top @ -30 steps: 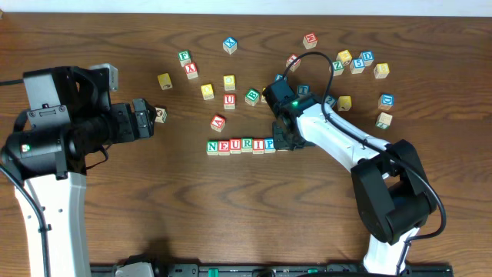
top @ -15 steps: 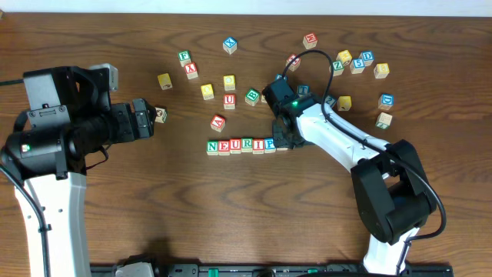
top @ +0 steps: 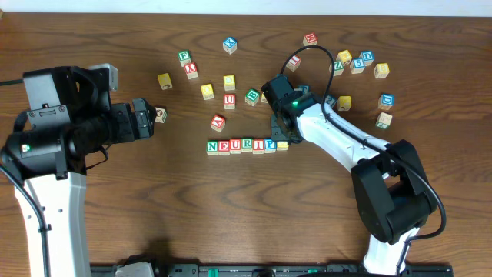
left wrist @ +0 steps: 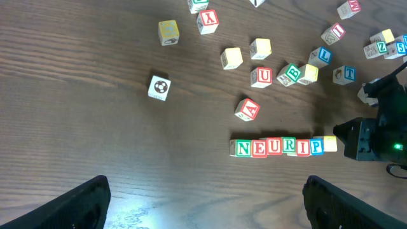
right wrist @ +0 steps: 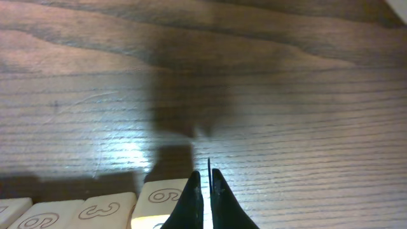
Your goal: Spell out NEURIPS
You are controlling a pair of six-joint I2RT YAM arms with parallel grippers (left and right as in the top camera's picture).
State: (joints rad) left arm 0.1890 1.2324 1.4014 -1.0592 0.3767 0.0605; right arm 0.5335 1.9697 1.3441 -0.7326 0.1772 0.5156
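Six wooden cubes (top: pixel 241 145) stand in a row reading N, E, U, R, I, P, and they also show in the left wrist view as the lettered row (left wrist: pixel 280 147). A yellow-faced cube (top: pixel 282 145) sits against the P at the row's right end, slightly out of line; I cannot read a letter on it. My right gripper (top: pixel 277 131) is shut and empty just behind that yellow-faced cube (right wrist: pixel 166 196), fingertips (right wrist: pixel 194 194) beside its right edge. My left gripper (left wrist: pixel 203 210) hangs wide open over bare table at the left, holding nothing.
Loose cubes lie behind the row: a red A (top: pixel 218 121), a red U (top: pixel 229 101), a green-lettered one (top: pixel 251 96), and a cluster at the back right (top: pixel 357 61). One cube (top: pixel 161 115) sits by my left gripper's tips.
My right gripper has drawn back from the row's right end, uncovering the yellow-faced cube there. The left arm has not moved.
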